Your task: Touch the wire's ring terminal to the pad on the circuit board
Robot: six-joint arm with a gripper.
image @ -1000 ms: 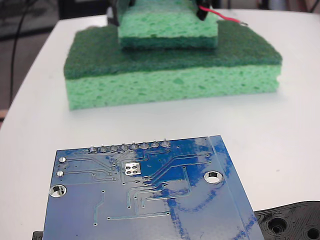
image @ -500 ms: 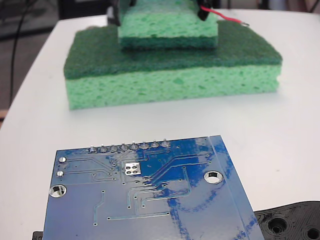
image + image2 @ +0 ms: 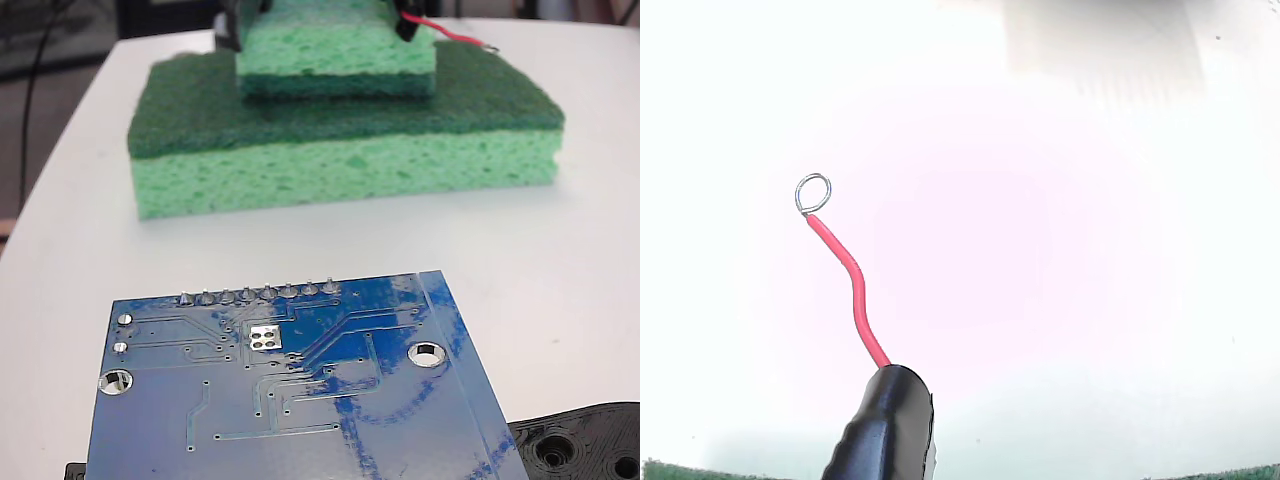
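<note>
A: Where does the wire sit relative to the circuit board?
B: Far behind it, by the green sponges; the ring terminal hangs over bare table, well apart from the pad.
A: The hand?
B: Whether it clamps the wire cannot be told.

Little of the robot shows: in the wrist view, a glossy black, rounded finger tapering upward; in the fixed view, dark black parts at the top edge.
</note>
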